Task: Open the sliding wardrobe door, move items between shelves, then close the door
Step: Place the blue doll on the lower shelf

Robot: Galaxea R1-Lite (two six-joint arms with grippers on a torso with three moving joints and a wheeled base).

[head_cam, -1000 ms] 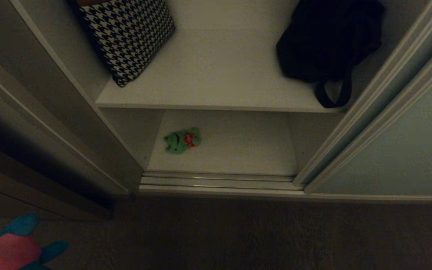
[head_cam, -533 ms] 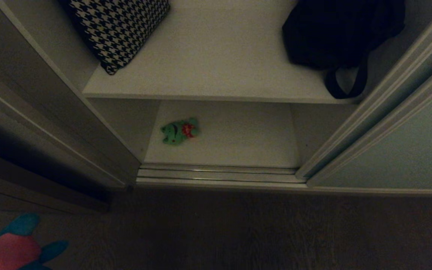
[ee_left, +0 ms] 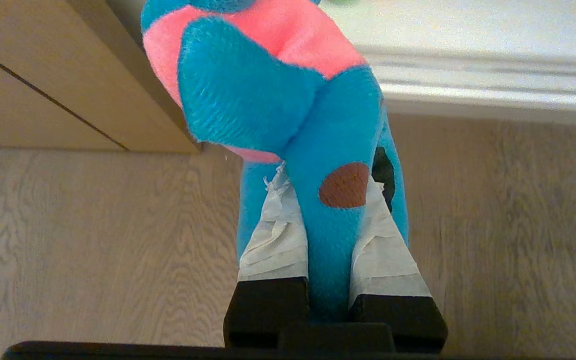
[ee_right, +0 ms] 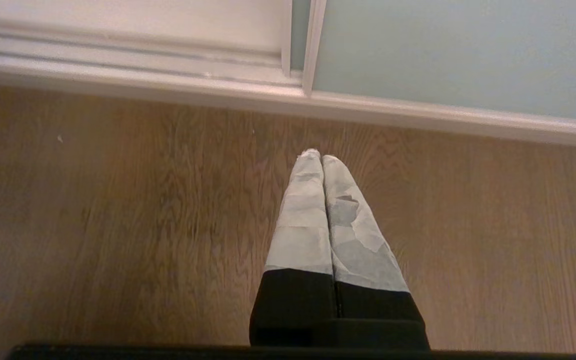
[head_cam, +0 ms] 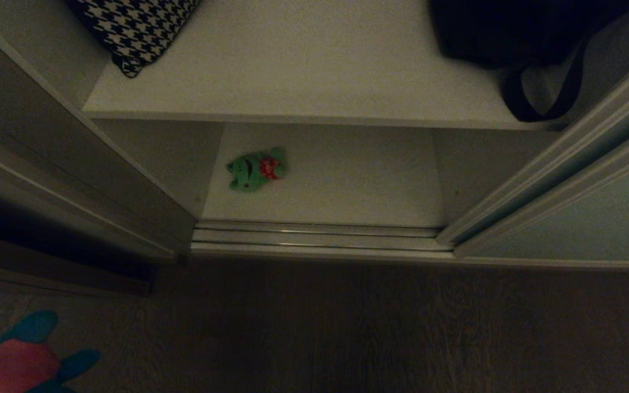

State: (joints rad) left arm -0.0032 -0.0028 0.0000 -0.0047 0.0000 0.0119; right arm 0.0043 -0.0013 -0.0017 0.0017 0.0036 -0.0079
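The sliding wardrobe door stands slid to the right, so the white interior is exposed. On the lower shelf, near its left side, lies a green plush toy with a red patch. The upper shelf carries two bags. My left gripper is shut on the teal-blue and pink plush toy, held over the wooden floor left of the opening. That toy shows at the head view's bottom left. My right gripper is shut and empty above the floor, before the door.
A houndstooth bag leans at the upper shelf's left and a black bag sits at its right, strap hanging over the edge. A ribbed floor track runs along the opening. A dark frame flanks the left.
The whole head view has shifted: the wardrobe sits higher and closer in the picture. The green toy keeps its place on the lower shelf, and the teal toy stays in the left gripper.
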